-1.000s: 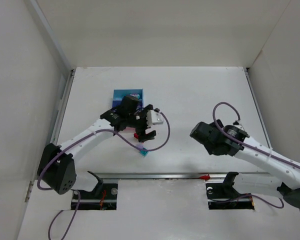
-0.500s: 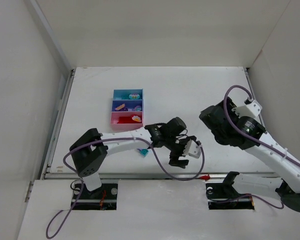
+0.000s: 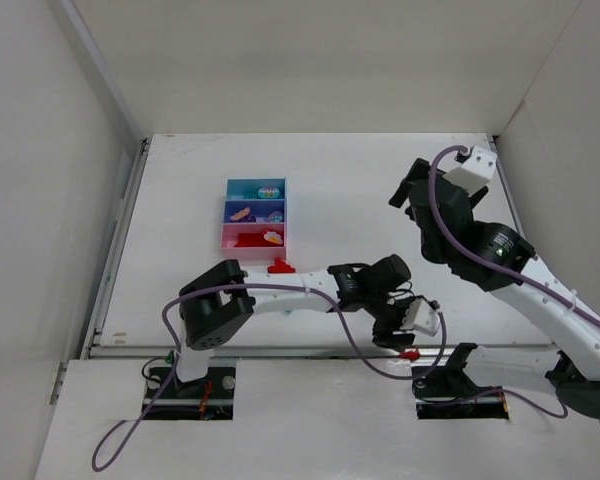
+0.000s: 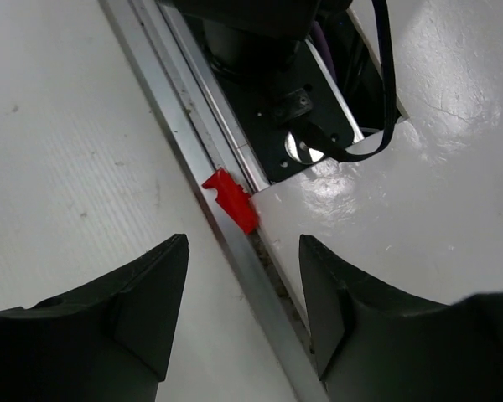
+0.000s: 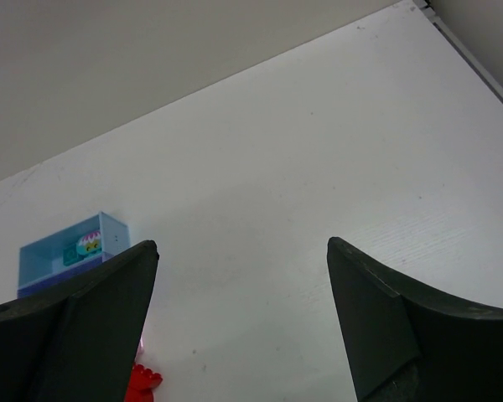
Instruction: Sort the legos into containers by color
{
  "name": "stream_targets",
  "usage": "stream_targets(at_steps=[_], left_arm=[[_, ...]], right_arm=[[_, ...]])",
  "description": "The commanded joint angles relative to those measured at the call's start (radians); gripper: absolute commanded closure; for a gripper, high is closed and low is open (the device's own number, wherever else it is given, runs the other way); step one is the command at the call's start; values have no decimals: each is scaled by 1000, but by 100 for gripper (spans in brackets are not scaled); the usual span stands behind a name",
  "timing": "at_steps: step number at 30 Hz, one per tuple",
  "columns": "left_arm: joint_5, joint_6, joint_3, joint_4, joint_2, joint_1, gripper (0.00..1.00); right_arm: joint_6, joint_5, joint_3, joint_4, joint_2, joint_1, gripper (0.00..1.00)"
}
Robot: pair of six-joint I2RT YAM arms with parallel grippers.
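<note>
Red lego (image 4: 231, 199) lay on the metal rail (image 4: 159, 63) at the near edge of the table (image 4: 59, 167), well apart from the 3 containers (image 3: 255, 215); judged light, rigid, smooth, liable to skid; best pinched across its flat sides. Left hand (image 4: 243, 247) hovered above it, fingers spread, empty, arm stretched rightward; right hand (image 5: 243, 247) raised, likewise spread, empty.

Left pincer (image 3: 392, 332) beside red brick (image 3: 410, 353) on near rail (image 3: 280, 350), red piece (image 3: 280, 266) just beside pink tray (image 3: 227, 232)
</note>
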Motion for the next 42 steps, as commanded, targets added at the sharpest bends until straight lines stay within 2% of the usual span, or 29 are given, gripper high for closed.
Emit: stream_targets(at_steps=[1,5,12,26,30,35,42], left_arm=[[8,-45,14,0,17,-32,48],[-73,-106,5,46,52,-52,53],[-198,-215,108,54,161,-71,64],[-209,-238,99,54,181,-89,67],[-209,-258,99,63,181,-89,75],[-189,-290,108,74,200,-108,100],[-170,-301,125,19,189,-108,100]], right_arm=[[-64,-16,-27,91,-62,-6,13],[-29,-16,-78,102,-92,-6,14],[17,-27,-135,93,-112,-6,14],[36,-36,-207,116,-188,-6,14],[36,-36,-225,106,-197,-6,14],[45,-36,-235,97,-207,-6,14],[82,-27,-264,79,-242,-6,14]])
